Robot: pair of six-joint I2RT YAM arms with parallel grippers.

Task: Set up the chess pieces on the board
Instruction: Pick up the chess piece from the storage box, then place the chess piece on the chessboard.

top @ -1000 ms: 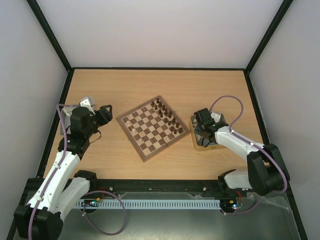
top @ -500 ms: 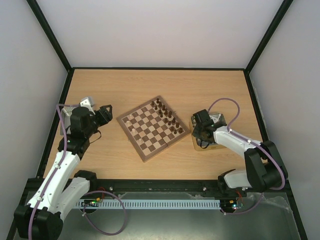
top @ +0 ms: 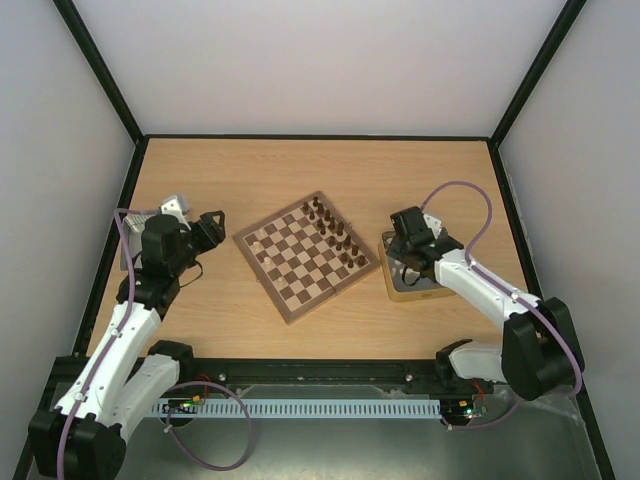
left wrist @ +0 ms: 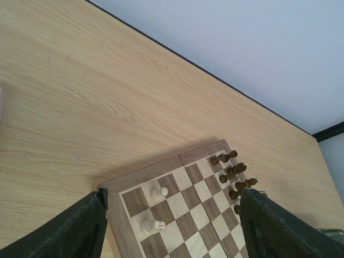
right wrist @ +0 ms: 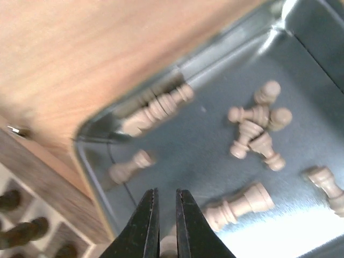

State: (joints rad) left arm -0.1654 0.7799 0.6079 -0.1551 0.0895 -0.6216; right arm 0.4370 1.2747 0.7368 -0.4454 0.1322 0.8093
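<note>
We see the right gripper, almost closed, over cream wooden chessmen in a rectangular metal tin at three o'clock of the checked wooden chessboard; the left gripper gapes open.

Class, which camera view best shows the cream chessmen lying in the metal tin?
Right wrist: the cream chessmen lie individually visible inside the tin. Top external shows only the tin; left wrist shows none of them.
</note>
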